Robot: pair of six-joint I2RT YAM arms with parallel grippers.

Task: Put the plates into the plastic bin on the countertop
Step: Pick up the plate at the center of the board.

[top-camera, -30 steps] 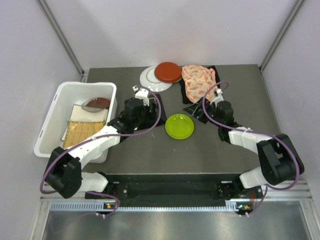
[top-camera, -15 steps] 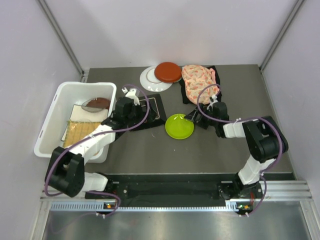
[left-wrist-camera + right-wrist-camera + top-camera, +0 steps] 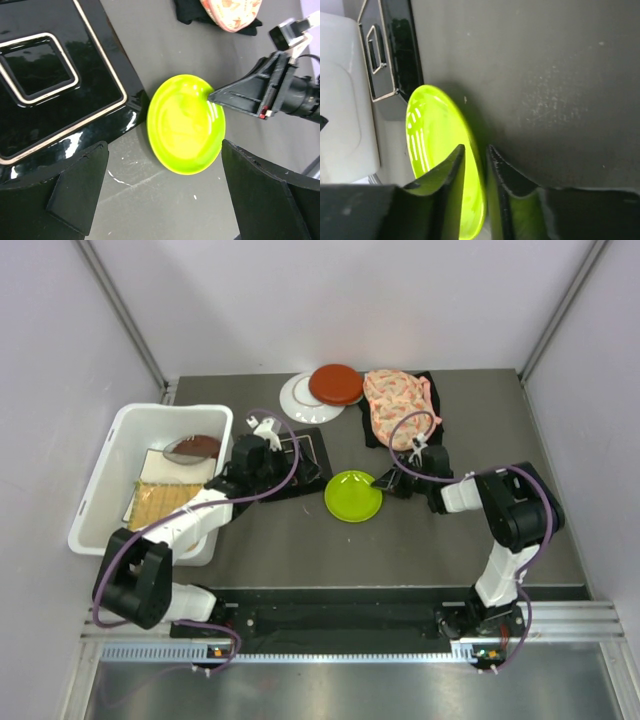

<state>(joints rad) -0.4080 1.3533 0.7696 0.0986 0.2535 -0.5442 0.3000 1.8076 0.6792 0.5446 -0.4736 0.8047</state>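
The plastic bin point(image 3: 100, 490) is holding the yellow woven plate point(image 3: 160, 505) and two others, and the left tool point(image 3: 164, 150) is hanging released over the black square plate point(image 3: 50, 75). The right tool point(image 3: 475, 155) is clenching the lime plate point(image 3: 185, 125) by its rim on the table point(image 3: 450, 540). The red plate point(image 3: 335, 383) and the white plate point(image 3: 297, 400) are waiting behind.

right gripper point(image 3: 475, 148): moves down, its fingers now astride the rim of the lime plate point(image 3: 353, 496)
lime plate: shifts slightly left
left gripper point(image 3: 162, 147): turns in place, still open over the black square plate point(image 3: 300, 462)

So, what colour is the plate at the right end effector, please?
Lime green plate, clearest from left wrist view.
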